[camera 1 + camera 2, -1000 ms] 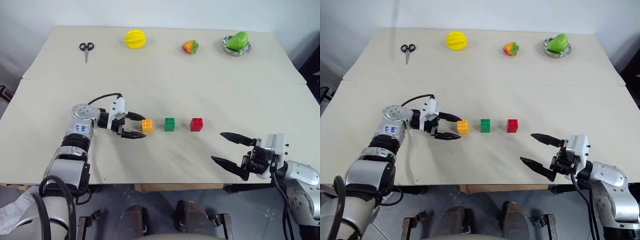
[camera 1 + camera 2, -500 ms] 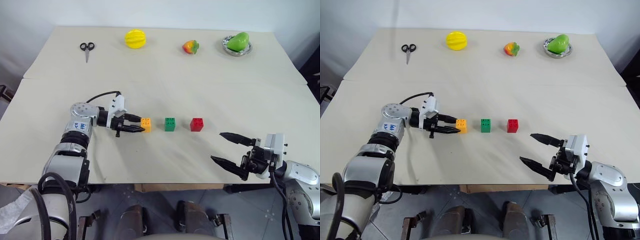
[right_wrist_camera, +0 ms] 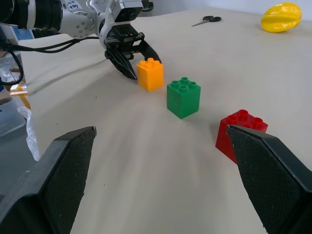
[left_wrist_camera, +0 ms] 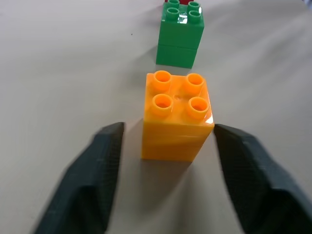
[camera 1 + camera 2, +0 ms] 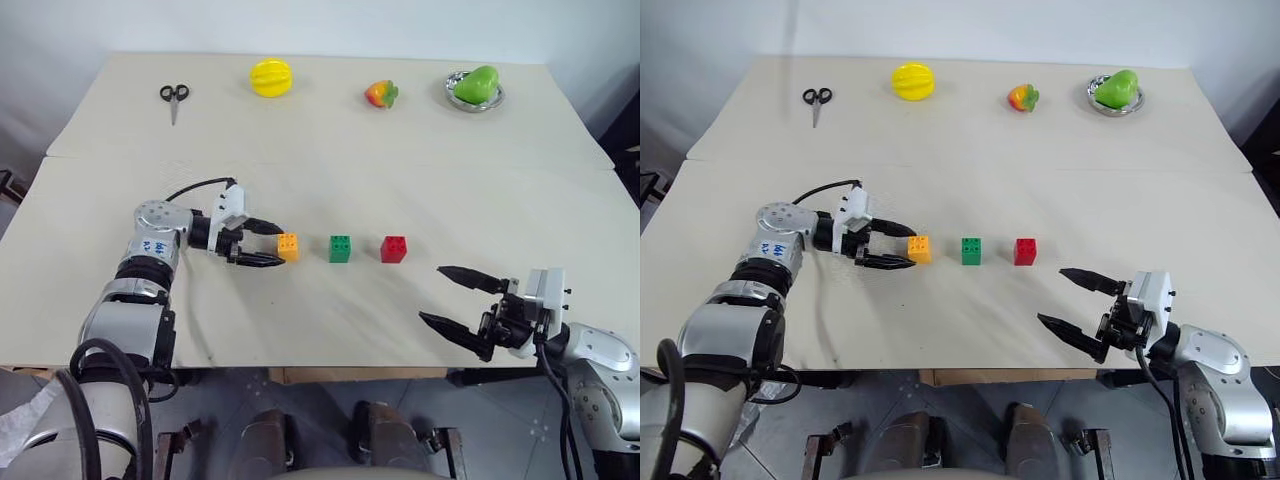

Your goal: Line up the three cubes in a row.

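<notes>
The three cubes sit in a row at the middle of the beige surface (image 5: 420, 170): the orange cube (image 5: 288, 246) at the left, the green cube (image 5: 340, 249) in the middle and the red cube (image 5: 393, 249) at the right, apart from one another. The left pincer (image 5: 264, 244) lies at the orange cube's left side, released, one finger on either side of the cube with a gap showing only at the left finger in the left wrist view. The right pincer (image 5: 462, 303) hangs spread wide at the lower right, grasping nothing, well apart from the red cube.
</notes>
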